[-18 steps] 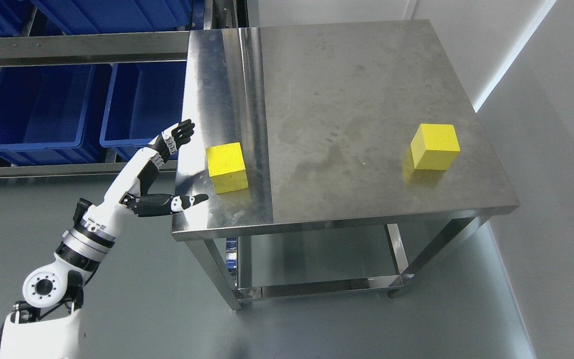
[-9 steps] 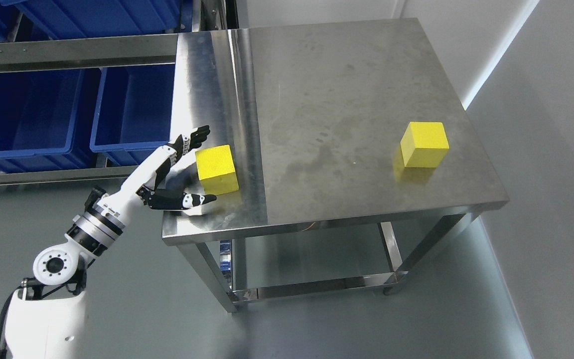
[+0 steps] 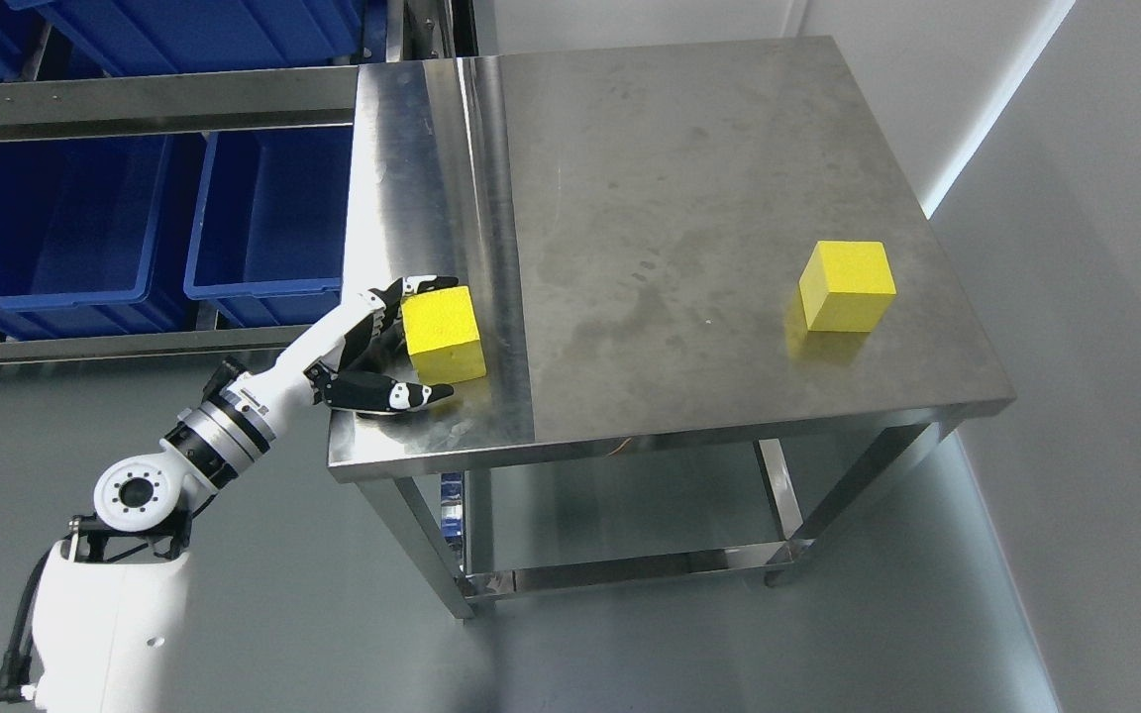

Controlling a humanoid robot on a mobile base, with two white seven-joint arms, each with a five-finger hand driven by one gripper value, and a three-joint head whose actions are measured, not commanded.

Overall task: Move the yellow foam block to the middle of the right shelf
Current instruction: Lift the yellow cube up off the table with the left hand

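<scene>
A yellow foam block (image 3: 445, 333) sits near the front left corner of the steel table (image 3: 689, 149). My left hand (image 3: 429, 339) reaches in from the lower left and brackets this block. Its fingers (image 3: 419, 286) curl along the block's far left edge and the thumb (image 3: 402, 395) lies on the table just in front of it. The hand is open around the block, which rests on the table. A second yellow foam block (image 3: 847, 285) sits near the table's right edge. My right arm is out of view.
A rack to the left holds blue bins (image 3: 65, 228) (image 3: 273, 213) behind a steel rail (image 3: 135, 99). A grey wall (image 3: 1105, 297) runs close along the table's right side. The table has a lower frame (image 3: 630, 569) above the grey floor.
My left hand has moved right, from beside the table's left edge to around the near yellow block. The camera view has shifted slightly. Both blocks stay in place.
</scene>
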